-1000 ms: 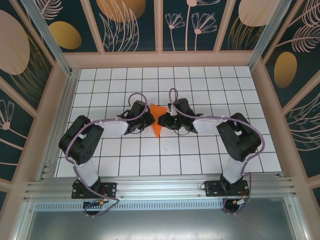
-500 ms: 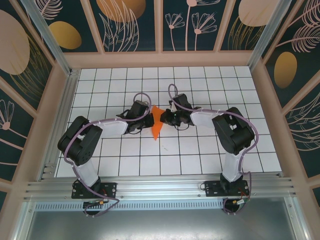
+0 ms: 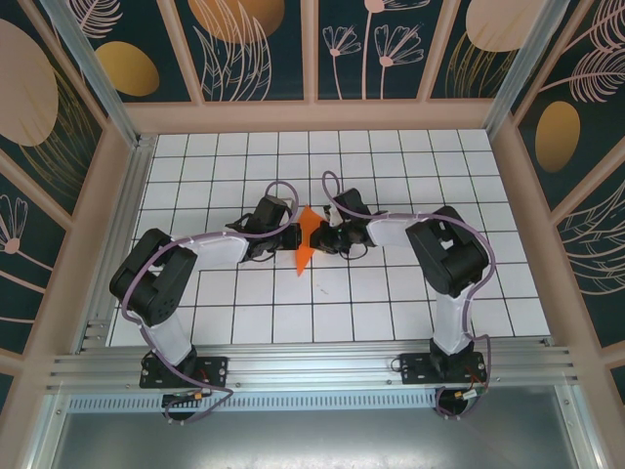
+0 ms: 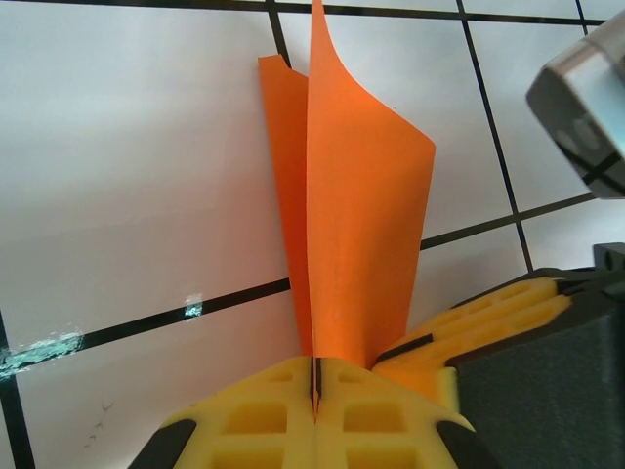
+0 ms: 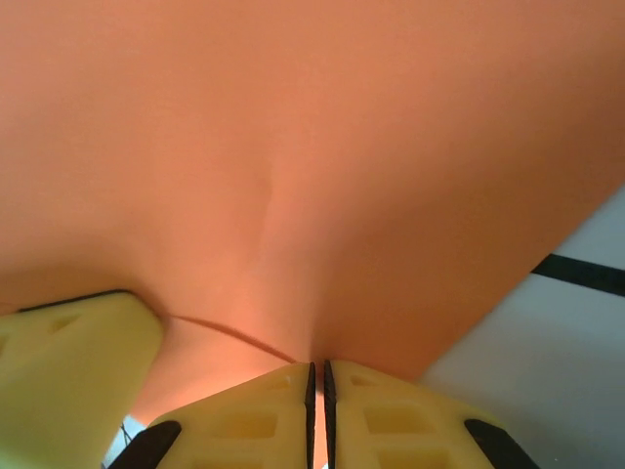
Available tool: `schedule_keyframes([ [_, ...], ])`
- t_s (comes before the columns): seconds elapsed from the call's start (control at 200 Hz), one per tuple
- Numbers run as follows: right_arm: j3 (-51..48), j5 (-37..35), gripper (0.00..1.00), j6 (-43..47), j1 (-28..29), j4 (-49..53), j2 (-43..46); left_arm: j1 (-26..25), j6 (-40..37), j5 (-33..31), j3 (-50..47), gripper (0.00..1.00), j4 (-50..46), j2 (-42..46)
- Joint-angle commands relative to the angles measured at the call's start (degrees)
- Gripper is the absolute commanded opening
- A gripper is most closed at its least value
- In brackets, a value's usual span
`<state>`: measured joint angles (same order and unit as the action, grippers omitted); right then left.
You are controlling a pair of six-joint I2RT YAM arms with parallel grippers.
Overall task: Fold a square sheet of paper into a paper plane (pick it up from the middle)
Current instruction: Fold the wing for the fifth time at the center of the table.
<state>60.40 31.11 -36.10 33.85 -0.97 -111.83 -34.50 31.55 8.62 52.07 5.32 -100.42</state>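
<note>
Blurred orange paper (image 5: 312, 147) overruns the right wrist view's edges; the right gripper's pads hide its lower end.

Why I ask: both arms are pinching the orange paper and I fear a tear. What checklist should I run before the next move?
1. Left gripper shut on the thin bright orange folded paper: ok.
2. Right gripper shut on the paper: ok, paper enters the seam between its pads.
3. Paper free of tears: ok where visible; one soft wrinkle in the right wrist view.
4. Layers lying flat together: not ok, they splay apart away from the left grip.
5. Gap between the two grippers: cannot tell; very close, maybe touching.
6. Paper lifted clear of the white gridded table: cannot tell.
</note>
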Motion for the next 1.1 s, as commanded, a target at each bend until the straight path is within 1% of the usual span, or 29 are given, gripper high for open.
schedule_keyframes([
  [0.0, 1.6, 0.7, 0.15, 0.7, 0.2, 1.6, -1.4, 0.0, -1.0, 1.0, 0.7, 0.07, -0.2, 0.0],
  [0.085, 1.5, 0.0, 0.15, 0.0, 0.2, 2.1, -1.7, 0.0, -0.1, 2.1, -0.1, 0.13, 1.2, 0.0],
  [0.155, 1.2, -0.3, 0.15, -0.8, 0.3, 2.2, -2.0, 0.0, 1.3, 3.5, -1.4, 0.23, 3.6, 0.2],
  [0.235, 0.9, -0.5, 0.15, -2.0, 0.2, 1.9, -2.2, 0.0, 3.2, 5.1, -3.7, 0.28, 7.2, 0.7],
  [0.295, 0.6, -0.3, 0.15, -2.8, 0.2, 1.7, -2.4, 0.0, 4.9, 6.2, -5.8, 0.30, 10.6, 1.1],
  [0.44, 0.3, -0.1, 0.14, -5.1, 0.2, 1.2, -2.7, 0.0, 8.2, 6.6, -10.8, 0.30, 17.3, 1.9],
  [0.455, 0.3, 0.0, 0.14, -5.3, 0.2, 1.1, -2.7, 0.0, 8.6, 6.5, -11.3, 0.30, 18.0, 3.4],
  [0.641, -0.1, -0.1, 0.14, -8.0, 0.1, 0.9, -2.7, -0.2, 12.5, 7.3, -18.1, 0.26, 27.8, 5.9],
  [0.721, -0.2, -0.2, 0.14, -9.1, 0.2, 1.0, -2.6, -0.5, 13.7, 7.7, -20.2, 0.26, 30.8, 6.4],
  [0.876, -0.5, 0.1, 0.14, -10.6, 0.1, 0.7, -2.4, -1.6, 14.4, 8.3, -21.5, 0.27, 32.3, 5.3],
  [1.001, -0.7, 0.0, 0.14, -11.1, 0.1, 0.5, -2.3, -2.3, 15.0, 7.4, -22.2, 0.27, 33.2, 4.6],
  [1.091, -0.8, -0.1, 0.14, -11.4, 0.2, 0.4, -2.3, -2.7, 15.3, 6.0, -22.6, 0.25, 33.4, 4.4],
])
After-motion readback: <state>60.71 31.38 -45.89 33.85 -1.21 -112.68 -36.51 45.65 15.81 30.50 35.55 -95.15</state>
